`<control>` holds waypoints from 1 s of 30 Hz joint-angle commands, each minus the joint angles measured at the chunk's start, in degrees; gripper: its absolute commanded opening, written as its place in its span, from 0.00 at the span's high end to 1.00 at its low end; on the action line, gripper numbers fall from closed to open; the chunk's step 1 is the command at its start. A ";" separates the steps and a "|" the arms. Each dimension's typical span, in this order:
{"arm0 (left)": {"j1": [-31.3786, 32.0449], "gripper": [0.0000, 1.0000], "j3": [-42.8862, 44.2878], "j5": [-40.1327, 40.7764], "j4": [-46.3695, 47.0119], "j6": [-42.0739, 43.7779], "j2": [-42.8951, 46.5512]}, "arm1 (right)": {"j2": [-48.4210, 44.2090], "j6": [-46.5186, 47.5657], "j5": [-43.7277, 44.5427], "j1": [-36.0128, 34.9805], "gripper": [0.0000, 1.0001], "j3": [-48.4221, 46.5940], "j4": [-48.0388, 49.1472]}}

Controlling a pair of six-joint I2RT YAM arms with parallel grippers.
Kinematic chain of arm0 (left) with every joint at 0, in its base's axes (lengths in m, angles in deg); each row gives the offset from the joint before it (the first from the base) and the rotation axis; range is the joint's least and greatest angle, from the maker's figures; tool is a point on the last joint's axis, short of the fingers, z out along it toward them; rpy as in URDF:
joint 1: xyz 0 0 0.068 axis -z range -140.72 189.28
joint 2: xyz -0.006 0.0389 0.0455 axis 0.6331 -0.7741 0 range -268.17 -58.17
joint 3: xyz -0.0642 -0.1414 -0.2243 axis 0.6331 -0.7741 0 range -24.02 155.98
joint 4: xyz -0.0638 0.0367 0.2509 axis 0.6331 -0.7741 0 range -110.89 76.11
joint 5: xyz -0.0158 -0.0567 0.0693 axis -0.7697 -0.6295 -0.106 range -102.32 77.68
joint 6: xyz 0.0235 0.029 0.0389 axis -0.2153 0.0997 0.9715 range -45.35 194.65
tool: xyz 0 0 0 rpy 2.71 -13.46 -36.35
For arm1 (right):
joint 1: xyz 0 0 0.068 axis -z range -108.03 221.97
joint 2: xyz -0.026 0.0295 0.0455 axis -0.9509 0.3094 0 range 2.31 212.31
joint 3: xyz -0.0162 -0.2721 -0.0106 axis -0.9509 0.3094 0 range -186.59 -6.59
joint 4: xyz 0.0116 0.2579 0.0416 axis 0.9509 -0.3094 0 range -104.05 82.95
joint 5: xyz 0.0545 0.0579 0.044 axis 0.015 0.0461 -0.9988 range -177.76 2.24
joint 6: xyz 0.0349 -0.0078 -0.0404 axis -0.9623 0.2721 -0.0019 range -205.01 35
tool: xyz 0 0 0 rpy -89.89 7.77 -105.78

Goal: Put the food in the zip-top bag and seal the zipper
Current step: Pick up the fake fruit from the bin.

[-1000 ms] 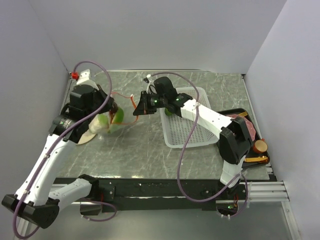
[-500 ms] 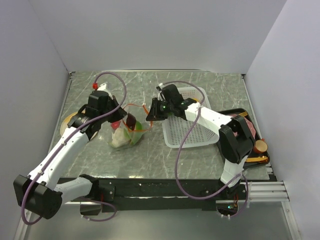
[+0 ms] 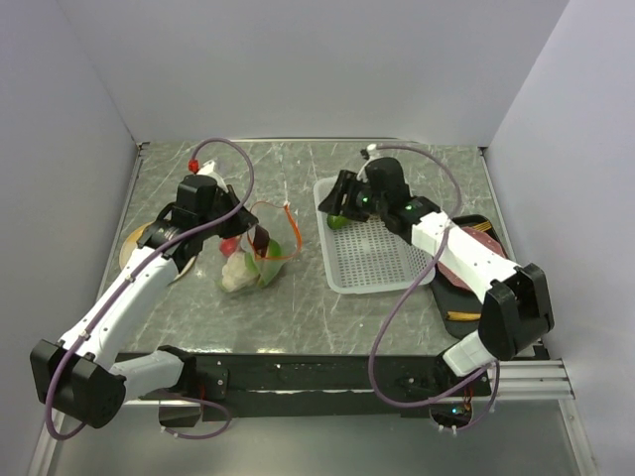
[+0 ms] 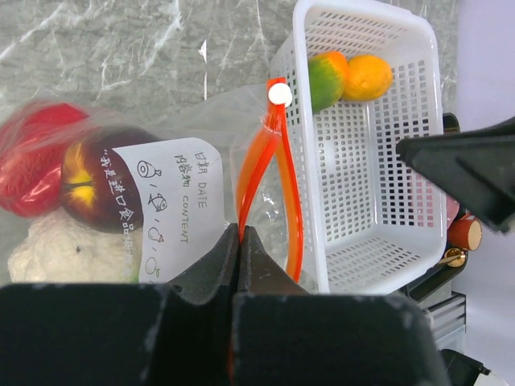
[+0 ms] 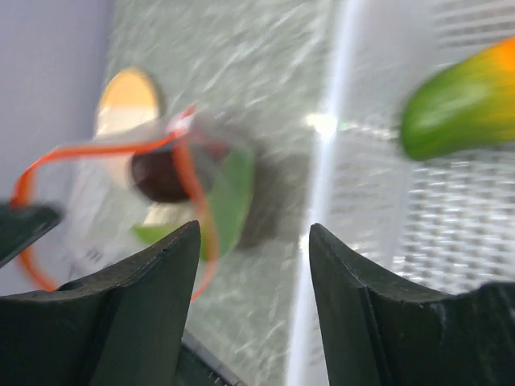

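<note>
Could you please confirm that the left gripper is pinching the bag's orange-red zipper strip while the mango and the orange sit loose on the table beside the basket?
Not quite: the mango and the orange lie inside the white basket, in one corner, not loose on the table. The left wrist view shows this. The left gripper is indeed pinching the zipper.

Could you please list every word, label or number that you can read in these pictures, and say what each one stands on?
"DATE": on the white label on the bag, after two Chinese characters.
"CONTENT": same label, next line, also after Chinese characters.
One more line of Chinese characters and some small icons on that label: too small to read with certainty.
Top and right wrist views: nothing readable.
</note>
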 commanded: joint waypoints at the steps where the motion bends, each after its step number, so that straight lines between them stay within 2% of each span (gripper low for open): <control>1: 0.15 0.99 3.41 -1.38 1.82 -0.36 0.74 | 3.14 2.26 6.35 3.26 0.21 -1.66 -5.89; 7: 0.15 0.99 2.01 -1.90 3.92 0.00 2.32 | 8.86 0.33 8.38 5.46 0.21 -4.66 -7.92; 11: 0.15 0.99 1.65 -2.17 4.63 -0.62 2.59 | 9.48 -5.81 3.31 8.09 0.20 0.34 1.62; 14: 0.15 0.99 1.83 -1.99 4.20 -0.45 2.68 | 11.40 -6.97 1.70 9.33 0.20 0.71 4.20; 19: 0.15 0.99 3.76 -0.59 2.00 1.31 1.09 | 17.99 -6.00 3.54 9.85 0.19 -5.88 -0.10; 27: 0.06 0.99 3.85 -1.20 2.52 0.96 0.92 | 21.08 -6.17 2.49 10.91 0.19 -7.47 2.54; 30: 0.15 0.99 3.59 -0.85 2.52 0.96 1.27 | 23.36 -5.91 2.31 11.17 0.19 -10.88 0.52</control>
